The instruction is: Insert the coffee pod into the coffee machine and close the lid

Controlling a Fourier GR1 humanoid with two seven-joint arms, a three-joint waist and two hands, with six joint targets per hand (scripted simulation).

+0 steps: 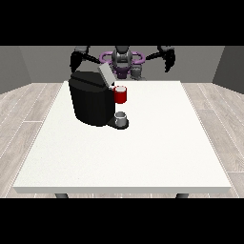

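- We see a black coffee machine [90, 102] standing on the far left part of a white counter [143, 152], its grey lid [105, 74] tilted up and open.
- A red thing at the machine [121, 94] sits at the front of the brewing head, on the side facing the counter's middle.
- Below it, a small grey thing [121, 117] stands on the machine's low black base; we cannot tell whether it is the coffee pod or a cup.
- The robot [122, 59] stands behind the counter's far edge, both arms raised and spread wide.
- The hand at the view's left [76, 59] hangs above and behind the machine's top, apart from it; its fingers point downward, but we cannot tell whether they are apart or together.
- The hand at the view's right [167, 59] hangs over the far edge, well apart from the machine; its fingers also droop, and again we cannot tell their state.
- Neither hand touches the machine or the lid.
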